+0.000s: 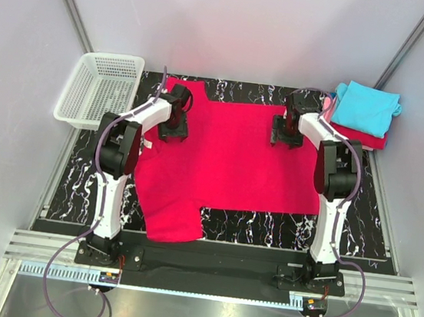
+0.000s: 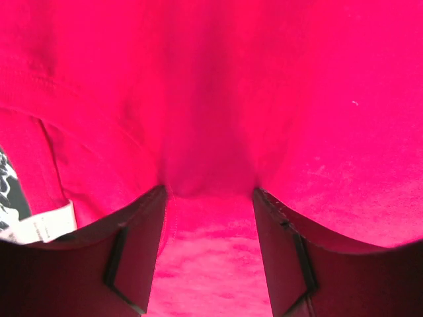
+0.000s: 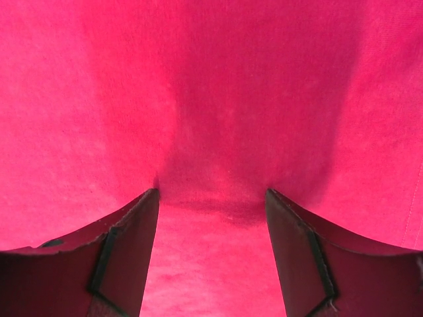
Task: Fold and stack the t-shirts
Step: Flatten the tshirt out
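Note:
A crimson-red t-shirt [image 1: 227,160] lies spread on the black marbled table, one sleeve hanging toward the front left. My left gripper [image 1: 173,130] presses down on its far left part, jaws open, fingertips on the cloth [image 2: 208,191]. My right gripper [image 1: 286,135] presses on the far right part, jaws open, with red cloth between them [image 3: 211,191]. A white label [image 2: 46,224] shows at the left of the left wrist view. A folded turquoise shirt [image 1: 365,108] lies on pink and red folded ones [image 1: 362,137] at the far right corner.
A white mesh basket [image 1: 99,89] stands at the far left corner of the table. Grey walls close in the sides and back. The table's black marbled surface [image 1: 265,227] shows in front of the shirt.

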Motion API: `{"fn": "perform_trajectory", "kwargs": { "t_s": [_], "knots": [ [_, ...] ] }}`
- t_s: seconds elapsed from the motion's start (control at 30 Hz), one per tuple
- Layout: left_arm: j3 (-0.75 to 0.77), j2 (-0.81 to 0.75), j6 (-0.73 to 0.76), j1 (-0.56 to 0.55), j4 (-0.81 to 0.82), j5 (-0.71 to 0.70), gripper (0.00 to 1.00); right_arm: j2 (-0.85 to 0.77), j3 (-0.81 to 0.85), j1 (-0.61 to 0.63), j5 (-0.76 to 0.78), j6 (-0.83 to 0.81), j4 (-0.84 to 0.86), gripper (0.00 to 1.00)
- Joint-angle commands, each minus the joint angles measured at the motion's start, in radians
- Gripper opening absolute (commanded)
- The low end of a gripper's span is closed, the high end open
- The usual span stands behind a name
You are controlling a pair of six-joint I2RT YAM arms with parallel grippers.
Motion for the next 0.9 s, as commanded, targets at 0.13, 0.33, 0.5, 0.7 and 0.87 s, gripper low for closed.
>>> {"fn": "perform_trajectory", "kwargs": {
  "t_s": [0.13,0.33,0.5,0.7,0.87],
  "knots": [
    [-0.147,-0.017,-0.042,-0.055,-0.01,-0.057,0.6,-0.068,-0.155,0.004,-0.011,0.054,-0.032,0.72],
    [-0.254,-0.078,-0.069,-0.081,-0.004,-0.067,0.59,-0.14,-0.266,0.01,-0.025,0.077,-0.012,0.71],
    [-0.375,-0.162,-0.112,-0.119,0.006,-0.087,0.6,-0.192,-0.378,0.025,-0.033,0.099,0.012,0.7],
    [-0.506,-0.236,-0.158,-0.168,0.025,-0.101,0.59,-0.284,-0.525,0.061,-0.028,0.135,0.055,0.69],
    [-0.575,-0.271,-0.184,-0.196,0.033,-0.098,0.59,-0.398,-0.564,0.065,-0.013,0.143,0.044,0.67]
  ]
}}
